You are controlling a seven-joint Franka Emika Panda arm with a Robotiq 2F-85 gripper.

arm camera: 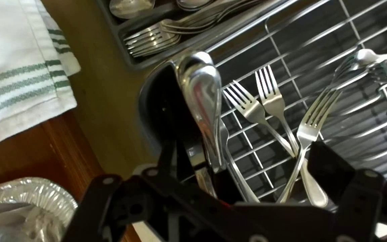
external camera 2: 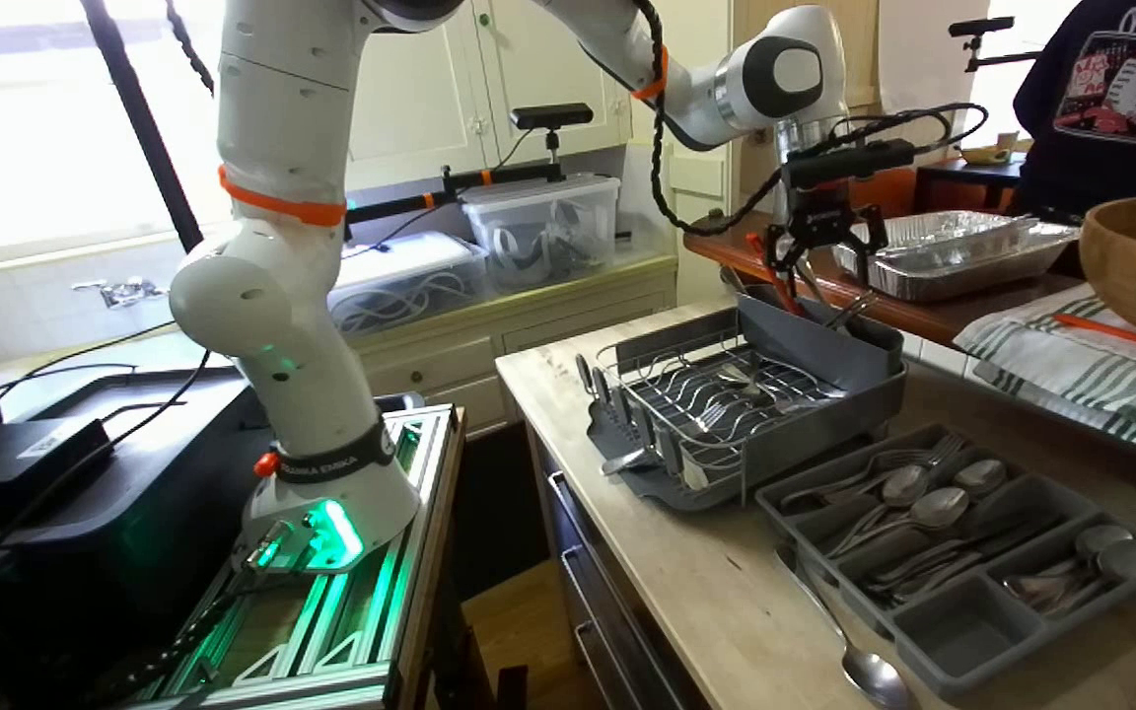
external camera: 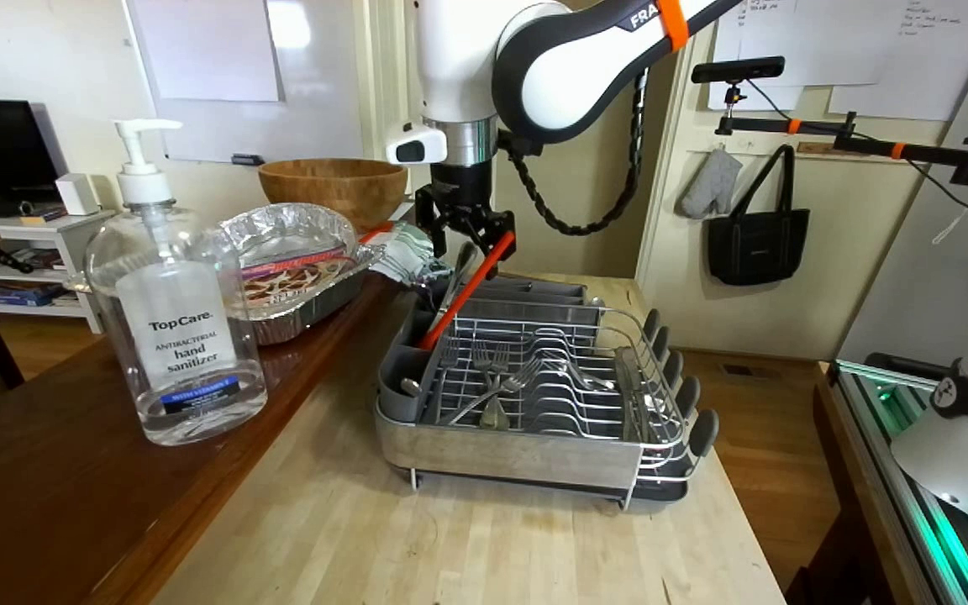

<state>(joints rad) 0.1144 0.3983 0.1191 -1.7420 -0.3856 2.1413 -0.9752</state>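
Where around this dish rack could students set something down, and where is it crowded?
Free: pale counter bordered by the dish rack and dark ledge; the bare corner compartment of the cutlery tray, beside spoons. Crowded: the rack itself, strewn with forks, and the utensil holder below the open gripper.

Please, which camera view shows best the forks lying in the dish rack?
The wrist view: the forks appear largest and most detailed. Both exterior views show forks smaller, less clearly, in the dish rack.
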